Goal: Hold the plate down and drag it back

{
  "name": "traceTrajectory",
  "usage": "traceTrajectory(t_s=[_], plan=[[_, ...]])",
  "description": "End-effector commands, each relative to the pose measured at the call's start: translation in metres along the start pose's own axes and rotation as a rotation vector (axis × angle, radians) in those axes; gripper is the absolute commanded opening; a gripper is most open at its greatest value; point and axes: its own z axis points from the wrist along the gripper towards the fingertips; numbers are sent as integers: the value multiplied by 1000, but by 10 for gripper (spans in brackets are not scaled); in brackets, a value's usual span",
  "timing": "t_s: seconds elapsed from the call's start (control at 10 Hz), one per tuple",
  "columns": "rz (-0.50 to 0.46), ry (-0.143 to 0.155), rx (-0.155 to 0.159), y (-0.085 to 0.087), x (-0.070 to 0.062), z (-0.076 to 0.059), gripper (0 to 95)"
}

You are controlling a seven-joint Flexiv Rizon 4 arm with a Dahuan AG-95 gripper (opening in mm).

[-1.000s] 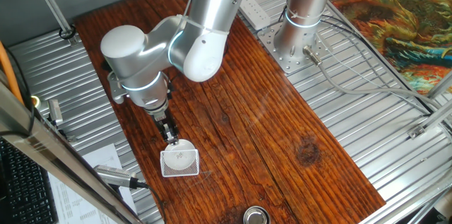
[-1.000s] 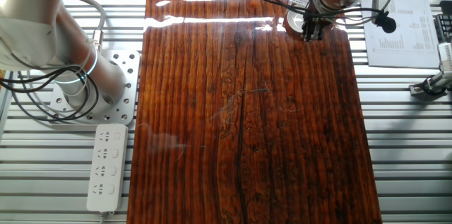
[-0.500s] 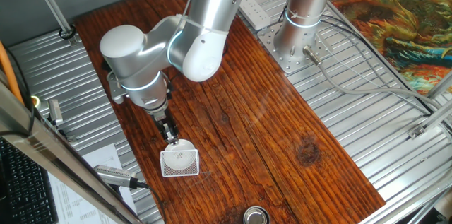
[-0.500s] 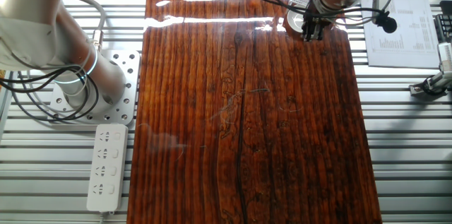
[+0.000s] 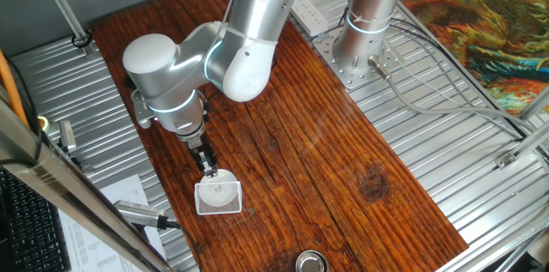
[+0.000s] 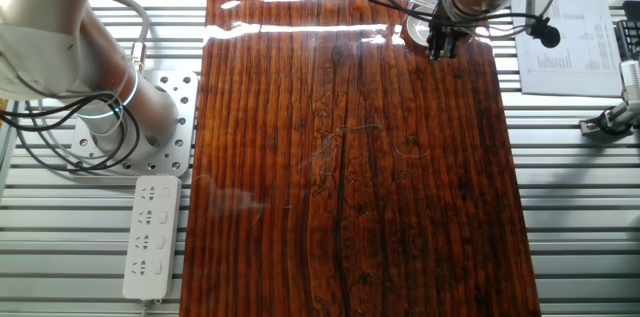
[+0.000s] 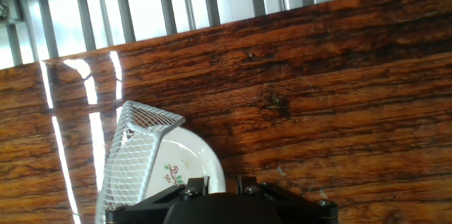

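Note:
The small white plate (image 5: pixel 220 175) lies near the table's left edge, partly hidden by a white wire-mesh basket. In the hand view the plate (image 7: pixel 189 155) shows a small floral mark, with the basket (image 7: pixel 133 160) tilted over its left side. My gripper (image 5: pixel 208 167) points down at the plate's far rim, its tips touching or just above it, and is partly open. In the other fixed view the gripper (image 6: pixel 438 47) stands at the plate (image 6: pixel 414 29). In the hand view the gripper (image 7: pixel 220 183) sits over the plate's right rim.
A shiny metal cup (image 5: pixel 311 262) stands at the table's near edge. A second arm's base (image 5: pixel 356 45) is bolted beside the table, with a power strip (image 6: pixel 150 235) near it. Printed paper (image 6: pixel 570 35) lies past the table edge by the plate.
The arm's elbow has shifted very slightly. The gripper, plate and basket stay where they were.

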Motion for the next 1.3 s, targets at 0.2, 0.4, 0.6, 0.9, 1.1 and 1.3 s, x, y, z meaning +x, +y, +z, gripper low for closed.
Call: traceTrajectory(t_s=[0.2,0.4,0.6,0.9,1.1,1.3], plan=[[2,5,0,0,1,0,190],[5,8,0,0,1,0,0],[6,14,-3,0,1,0,0],[5,15,-6,0,0,0,0],[-1,17,2,0,0,0,0],[0,18,3,0,0,0,0]])
